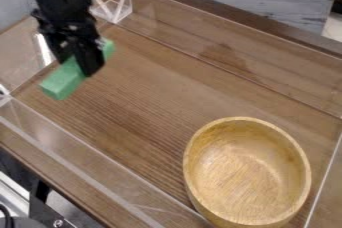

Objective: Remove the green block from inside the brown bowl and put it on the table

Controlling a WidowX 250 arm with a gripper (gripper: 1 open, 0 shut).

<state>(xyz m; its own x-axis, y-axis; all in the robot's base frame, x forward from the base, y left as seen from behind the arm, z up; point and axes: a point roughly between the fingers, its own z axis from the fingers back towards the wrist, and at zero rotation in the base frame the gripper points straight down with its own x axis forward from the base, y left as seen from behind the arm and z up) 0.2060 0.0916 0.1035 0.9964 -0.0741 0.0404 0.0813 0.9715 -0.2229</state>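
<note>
My black gripper [80, 57] hangs over the left part of the table [201, 82], shut on the green block [67, 75]. The block sticks out below and to the left of the fingers, tilted, and seems to be a little above the wood. The brown bowl [249, 214] stands at the lower right, far from the gripper, with nothing inside it.
Low clear acrylic walls run along the table's edges, one near the front left [94, 162] and one at the back left corner [118, 4]. A grey marbled surface lies beyond the far edge.
</note>
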